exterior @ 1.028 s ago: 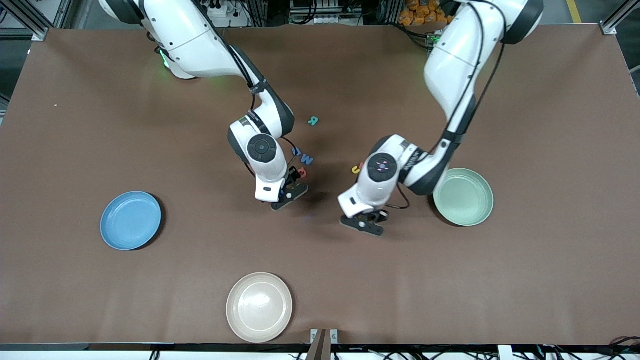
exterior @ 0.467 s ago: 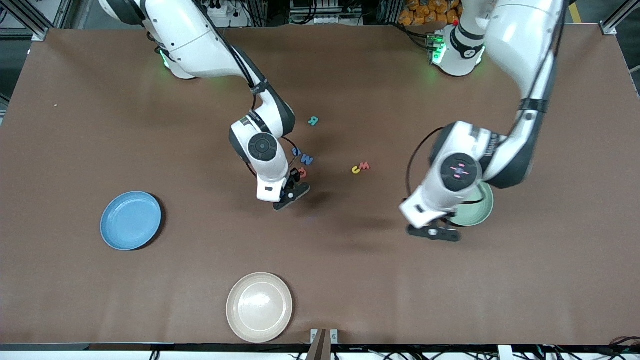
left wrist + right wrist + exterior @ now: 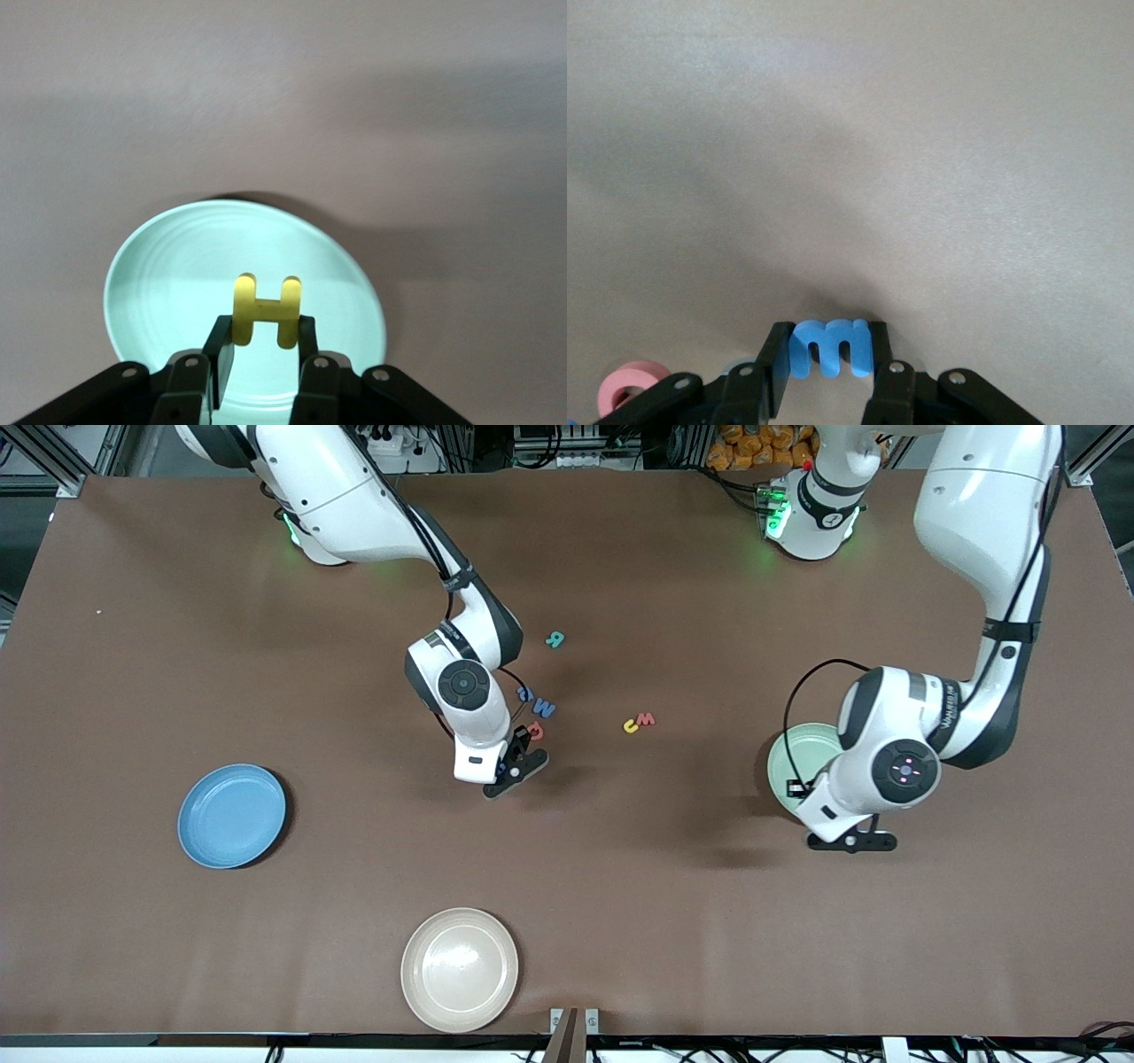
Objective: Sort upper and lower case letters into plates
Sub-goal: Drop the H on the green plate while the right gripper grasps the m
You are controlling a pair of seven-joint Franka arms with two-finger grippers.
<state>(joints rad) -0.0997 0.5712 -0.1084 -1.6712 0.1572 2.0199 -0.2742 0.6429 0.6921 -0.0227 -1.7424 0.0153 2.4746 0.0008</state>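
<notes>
Left gripper (image 3: 259, 354) w/ yellow H (image 3: 266, 310) moved over mint plate (image 3: 151, 283); right gripper (image 3: 828, 367) pinches blue m (image 3: 830, 347).

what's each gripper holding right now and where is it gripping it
Left gripper, over the mint plate: yellow H, by its legs' ends. Right gripper: blue m, by its sides.

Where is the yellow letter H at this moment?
The yellow letter H is held between the fingers of the left pincer, in the air over the pale green plate at the left arm's end of the table.
</notes>
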